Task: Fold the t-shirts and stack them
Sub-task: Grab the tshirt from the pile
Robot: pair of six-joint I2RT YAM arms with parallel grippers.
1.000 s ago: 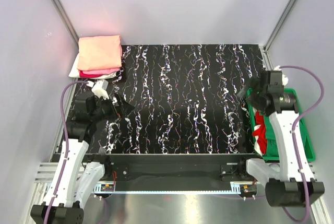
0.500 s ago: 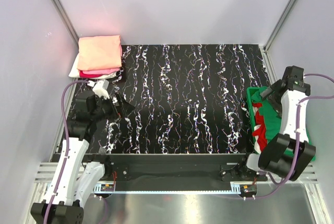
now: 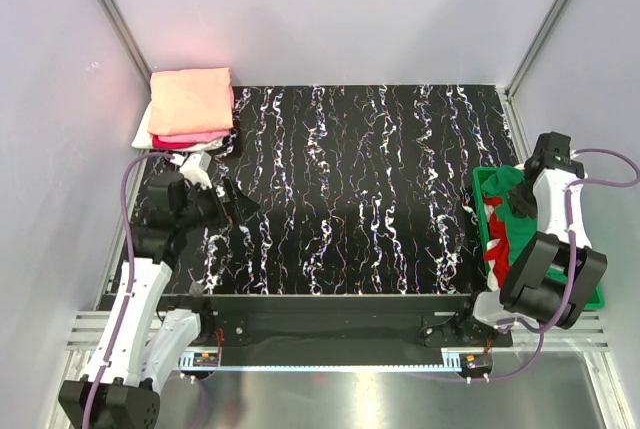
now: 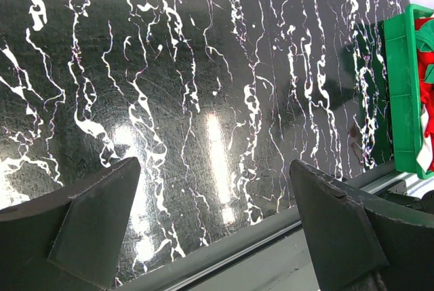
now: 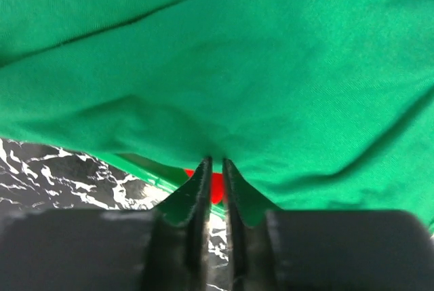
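A stack of folded shirts [image 3: 190, 107] sits at the far left corner of the worktop [image 3: 370, 189]. A bin [image 3: 478, 211] stands at the worktop's right edge, with loose shirts [image 3: 500, 244] heaped inside. The left gripper [image 3: 238, 205] hangs just in front of the stack, and the right gripper [image 5: 214, 163] is at the bin's far end, jaws pinching the uppermost shirt [image 5: 271, 67].

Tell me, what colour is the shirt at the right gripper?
Bright green. The soft cloth t-shirt fills the right wrist view, at the right gripper.

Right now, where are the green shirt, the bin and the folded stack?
green shirt [image 5: 224, 67], right wrist view, mid-cloth.
bin [image 4: 400, 94], left wrist view, its side wall.
stack [image 3: 190, 99], top view, its top layer.
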